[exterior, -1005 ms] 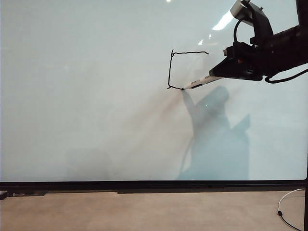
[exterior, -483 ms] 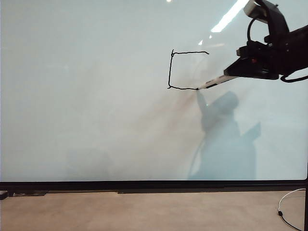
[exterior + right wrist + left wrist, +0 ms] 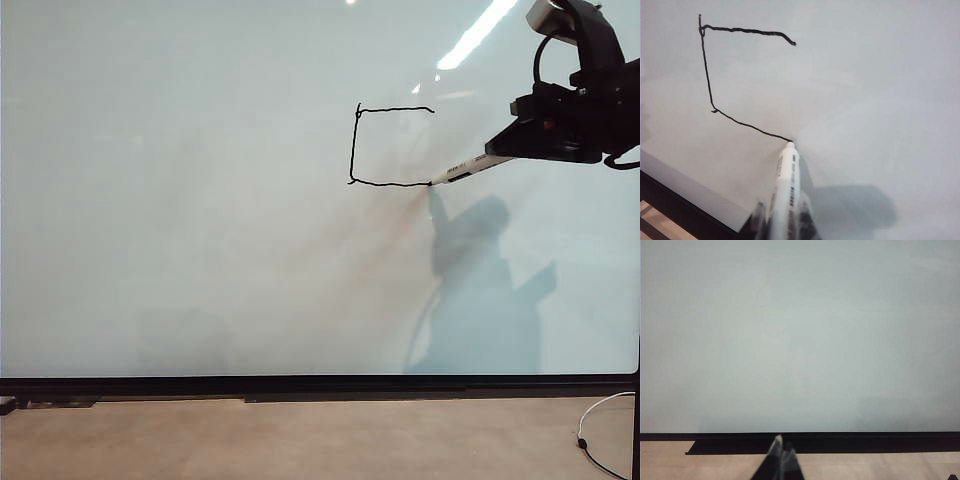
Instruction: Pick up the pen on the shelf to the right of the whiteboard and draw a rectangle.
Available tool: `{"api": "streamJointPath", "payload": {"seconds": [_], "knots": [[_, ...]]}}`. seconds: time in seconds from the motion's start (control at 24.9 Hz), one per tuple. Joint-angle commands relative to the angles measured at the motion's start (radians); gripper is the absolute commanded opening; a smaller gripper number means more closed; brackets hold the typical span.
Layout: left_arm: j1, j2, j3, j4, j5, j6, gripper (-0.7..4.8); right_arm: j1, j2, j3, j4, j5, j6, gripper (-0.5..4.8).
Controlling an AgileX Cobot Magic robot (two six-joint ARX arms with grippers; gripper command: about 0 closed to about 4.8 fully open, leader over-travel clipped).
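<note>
Drawing the rectangle (image 3: 390, 146) is in hand: three sides stand on the whiteboard (image 3: 200, 200), top, left and bottom, the right side not yet drawn. The pen (image 3: 470, 167) has its tip touching the board at the bottom line's right end, clamped in the right hand (image 3: 520, 148). Next the tip likely must climb to the top line's open end. The left hand (image 3: 781, 460) hangs low before the board, fingers together, empty.

The tan floor (image 3: 300, 440) carries the whiteboard's black bottom frame (image 3: 320, 385) and a white cable (image 3: 598, 440)
</note>
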Motion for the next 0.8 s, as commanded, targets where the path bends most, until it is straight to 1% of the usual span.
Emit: {"api": "streamJointPath", "payload": {"seconds": [0.04,0.32,0.4,0.48,0.64,0.72,0.8], "knots": [[0.0,0.0,0.003,0.006,0.0,0.005,-0.04,-0.003,-0.007,0.005,0.023,0.004,-0.003,-0.05],[0.0,0.0,0.003,0.006,0.0,0.005,-0.05,0.027,-0.091,-0.037,0.004,0.012,-0.004,-0.05],[0.0,0.0,0.003,0.006,0.0,0.005,-0.04,0.028,-0.131,-0.045,-0.042,0.012,-0.009,-0.05],[0.0,0.0,0.003,0.006,0.0,0.005,-0.04,0.029,-0.162,-0.045,-0.091,0.018,-0.045,-0.05],[0.0,0.0,0.003,0.006,0.0,0.005,-0.04,0.066,-0.219,-0.038,-0.219,0.097,-0.186,-0.05],[0.0,0.0,0.003,0.006,0.0,0.005,-0.04,0.079,-0.237,-0.029,-0.278,0.101,-0.238,-0.05],[0.0,0.0,0.003,0.007,0.0,0.005,-0.04,0.093,-0.245,-0.013,-0.34,0.129,-0.293,-0.05]]}}
